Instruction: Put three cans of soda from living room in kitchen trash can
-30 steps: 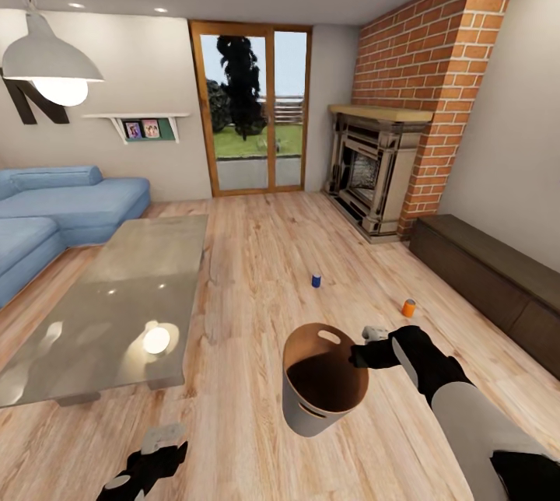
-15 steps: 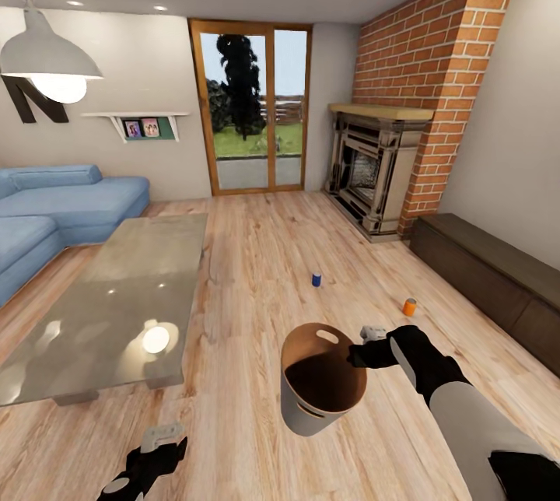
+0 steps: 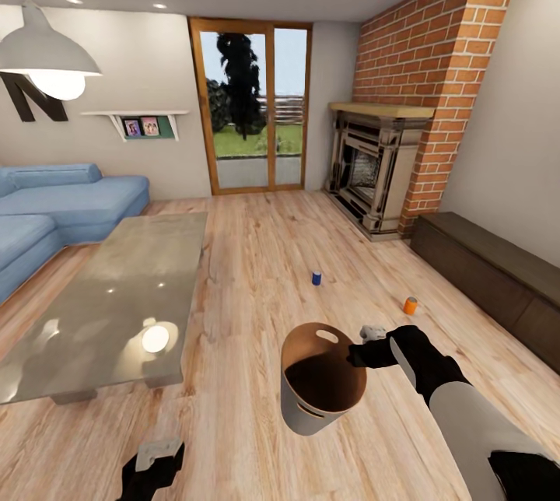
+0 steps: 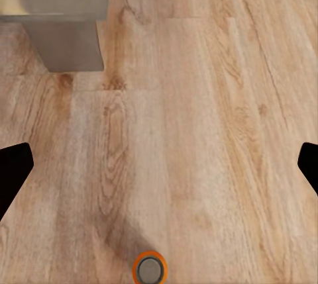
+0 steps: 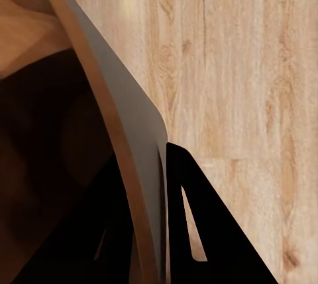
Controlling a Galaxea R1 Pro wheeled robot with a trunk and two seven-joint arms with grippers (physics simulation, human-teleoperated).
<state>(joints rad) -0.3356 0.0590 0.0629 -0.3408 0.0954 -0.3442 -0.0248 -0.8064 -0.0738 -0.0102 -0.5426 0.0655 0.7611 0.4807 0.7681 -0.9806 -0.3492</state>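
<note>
— Where's the pail right now?

— I've got the tash can (image 3: 323, 388) hanging off my right end effector (image 3: 359, 353), clear of the wood floor (image 3: 249, 268). In the right wrist view the two fingers (image 5: 192, 231) sit either side of the pail's wall (image 5: 132, 138), pinching the rim, one inside and one outside. In the head view the grip is at about 2 o'clock on the rim.

— And the cans?

— From the pail, the blue can (image 3: 316, 278) stands upright on the floor at 12 o'clock, well apart. An orange can (image 3: 410, 304) stands at roughly 1 o'clock from the right end effector, near the dark low bench (image 3: 490, 283), also apart from it.

— Left side?

— My left end effector (image 3: 155, 460) is at 7 o'clock in the head view, empty, fingers spread wide: in the left wrist view the two tips sit at opposite edges. Between them, on the floor below, a second orange can (image 4: 150, 269) stands upright, seen from the top, not touched. The leg of the grey table (image 3: 117, 299) is well away from it.
</note>
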